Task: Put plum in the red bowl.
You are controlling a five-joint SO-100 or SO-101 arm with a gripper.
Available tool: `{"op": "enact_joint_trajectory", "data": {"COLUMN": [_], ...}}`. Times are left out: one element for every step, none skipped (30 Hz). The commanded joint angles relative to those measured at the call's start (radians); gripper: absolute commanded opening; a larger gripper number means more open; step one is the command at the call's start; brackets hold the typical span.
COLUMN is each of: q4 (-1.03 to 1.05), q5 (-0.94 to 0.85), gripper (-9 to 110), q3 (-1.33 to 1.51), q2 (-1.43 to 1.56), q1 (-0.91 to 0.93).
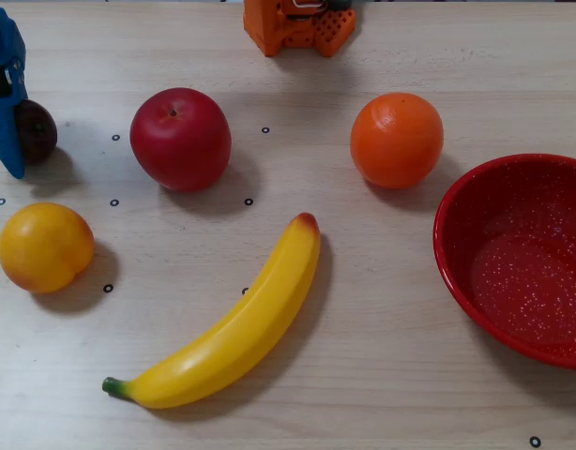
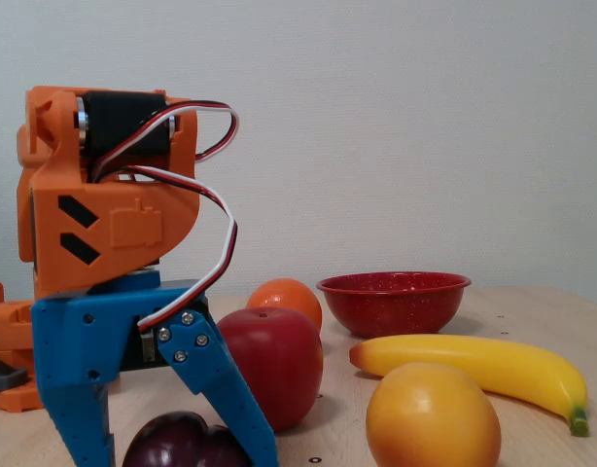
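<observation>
We see the blue two-finger claw (image 2: 167, 457) clamped around the small glossy dark purple plum (image 2: 182, 440) (still on the tabletop, seemingly), with the large glossy speckled red bowl (image 1: 454, 246) well apart at the overhead view's opposite right edge.

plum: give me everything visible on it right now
The plum is small, round, glossy and dark purple-maroon, the smallest fruit in view. It sits on the wooden table at the far left edge of the overhead view, left of the red apple. The blue gripper straddles it, fingers on either side; in the fixed view its bottom is cropped.
</observation>
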Motion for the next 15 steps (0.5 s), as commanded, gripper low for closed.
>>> {"op": "enact_joint_trajectory", "data": {"q4": [0.018,0.028,0.032,0.035,0.044,0.049,0.051,0.061,0.069,0.077,0.086,0.092,0.097,0.103,0.109], "q5": [-0.034,-0.041,-0.035,-0.025,-0.021,-0.015,-0.003,-0.003,-0.008,-0.008,-0.011,-0.014,-0.015,-0.017,-0.017], "gripper": [0,0,0,0,0,0,0,0,0,0,0,0,0,0,0], "q3": [-0.067,-0.067,-0.067,-0.067,-0.069,-0.069,-0.069,-0.071,-0.069,-0.069,-0.069,-0.067,-0.067,-0.067,-0.067], "q2": [0.071,0.074,0.080,0.086,0.094,0.103,0.112,0.121,0.130,0.140,0.150,0.163,0.173,0.184,0.196], "q1": [-0.015,-0.014,-0.014,-0.014,-0.014,-0.014,-0.015,-0.015,-0.015,-0.015,-0.015,-0.015,-0.017,-0.017,-0.018]}}
